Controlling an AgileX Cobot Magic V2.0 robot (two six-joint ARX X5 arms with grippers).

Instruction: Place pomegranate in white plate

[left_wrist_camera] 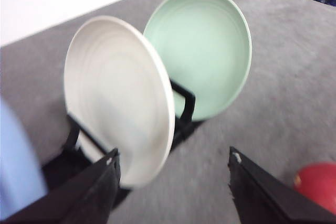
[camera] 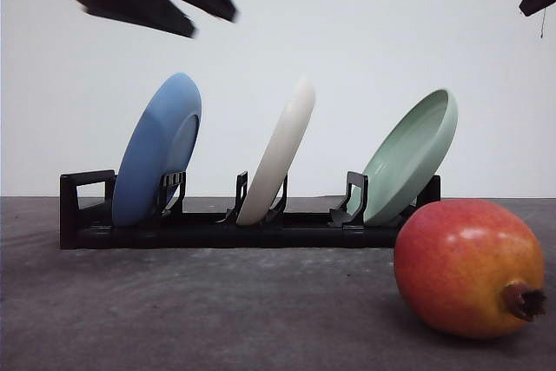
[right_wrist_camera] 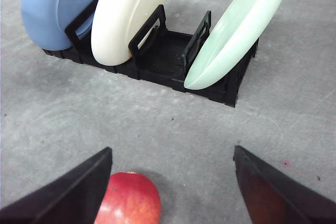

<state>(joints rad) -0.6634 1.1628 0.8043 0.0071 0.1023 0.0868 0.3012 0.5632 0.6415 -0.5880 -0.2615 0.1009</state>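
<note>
While the pomegranate (camera: 470, 268) lies on the grey surface (camera: 217, 310) at the front view's lower right, the white plate (camera: 278, 154) leans in a black rack (camera: 217, 230) between a blue plate (camera: 156, 149) and green plate (camera: 410, 154). Both the left claw (left_wrist_camera: 173, 182) and right claw (right_wrist_camera: 172, 182) hang released, empty.

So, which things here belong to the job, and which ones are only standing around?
For the job:
- round glossy red-orange pomegranate, lying on the grey table
- matte off-white round plate, standing tilted in the rack's middle slot

Not needed:
- blue round plate
- pale green round plate
- black plastic plate rack, which holds the plates
</note>
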